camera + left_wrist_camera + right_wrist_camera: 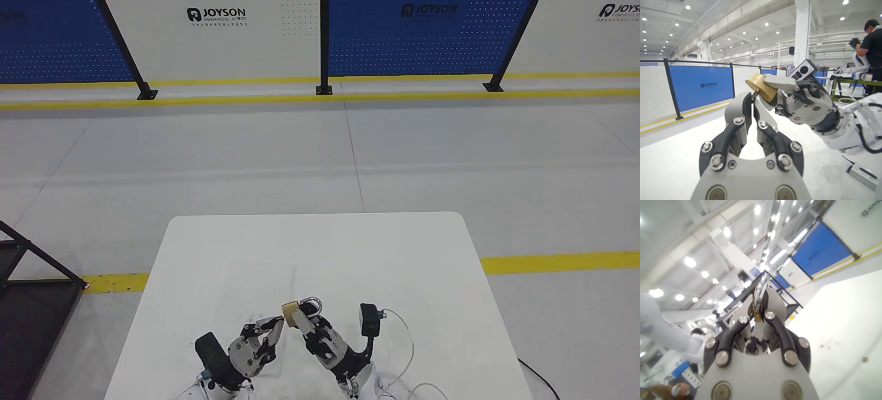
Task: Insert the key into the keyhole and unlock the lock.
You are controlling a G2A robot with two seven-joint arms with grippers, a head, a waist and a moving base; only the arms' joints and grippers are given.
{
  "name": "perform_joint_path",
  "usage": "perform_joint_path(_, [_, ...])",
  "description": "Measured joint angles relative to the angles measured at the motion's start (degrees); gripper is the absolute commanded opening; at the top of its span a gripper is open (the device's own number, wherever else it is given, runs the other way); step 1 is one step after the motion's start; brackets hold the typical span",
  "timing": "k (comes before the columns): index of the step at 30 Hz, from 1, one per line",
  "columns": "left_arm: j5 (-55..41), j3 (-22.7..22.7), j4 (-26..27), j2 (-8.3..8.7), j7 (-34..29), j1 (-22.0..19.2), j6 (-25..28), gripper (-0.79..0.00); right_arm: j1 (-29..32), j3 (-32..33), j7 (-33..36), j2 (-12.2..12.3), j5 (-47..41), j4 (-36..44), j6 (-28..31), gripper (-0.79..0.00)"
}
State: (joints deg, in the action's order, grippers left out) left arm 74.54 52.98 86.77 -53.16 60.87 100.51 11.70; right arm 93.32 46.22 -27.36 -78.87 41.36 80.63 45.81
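My right gripper (762, 296) clamps one padlock (758, 84); my left gripper (752, 99) pinches one key (755, 94) against its underside. One grey box (862, 175) lies on the table (400, 260).

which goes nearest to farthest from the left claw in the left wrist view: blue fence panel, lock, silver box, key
1. key, pinched in the left claw itself.
2. lock, at the key's tip, held by the right claw.
3. silver box, low down beside the right arm.
4. blue fence panel, far off across the floor.
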Motion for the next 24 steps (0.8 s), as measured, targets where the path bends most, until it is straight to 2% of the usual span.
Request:
perform_joint_path(1, [-0.3, 0.0, 0.0, -0.06, 0.0, 0.0, 0.2, -0.062, 0.0, 0.0, 0.0, 0.0, 0.0, 0.0, 0.0, -0.785])
perform_joint_path(2, [-0.9, 0.1, 0.0, -0.14, 0.1, 0.1, 1.0, 0.000, 0.0, 0.1, -0.1, 0.0, 0.0, 0.0, 0.0, -0.785])
perform_joint_path(7, [-3.2, 0.9, 0.3, -0.07, 0.1, 0.4, 6.0, 0.000, 0.2, 1.0, -1.3, 0.1, 0.9, 0.2, -0.8, -0.785])
perform_joint_path(10, [-4.8, 2.2, 0.8, 0.35, 0.2, 1.2, 10.8, 0.000, 0.7, 2.4, -2.0, 0.4, 2.0, 0.7, -1.5, -0.785])
perform_joint_path(13, [-6.8, 4.4, 1.2, 1.18, -0.5, 2.3, 18.0, 0.000, 1.3, 4.2, -0.7, 1.0, 2.2, 0.9, -1.8, -0.785])
perform_joint_path(16, [-9.8, 8.0, 1.0, 2.45, -3.1, 3.6, 27.4, 0.000, 1.1, 5.3, 5.2, 1.5, 0.4, 0.1, -3.6, -0.785])
perform_joint_path(20, [-12.4, 14.4, 0.0, 4.52, -9.7, 5.4, 39.3, 0.000, -1.4, 3.9, 19.6, 1.7, -4.3, -1.7, -7.6, -0.785])
perform_joint_path(22, [-12.9, 17.0, -0.5, 5.23, -12.9, 6.2, 42.3, 0.000, -2.9, 2.6, 25.6, 1.5, -5.8, -2.6, -9.6, -0.785])
perform_joint_path(24, [-13.6, 19.5, -0.5, 5.73, -15.8, 7.4, 42.2, 0.000, -4.4, 1.2, 30.3, 1.1, -6.9, -3.4, -12.2, -0.785])
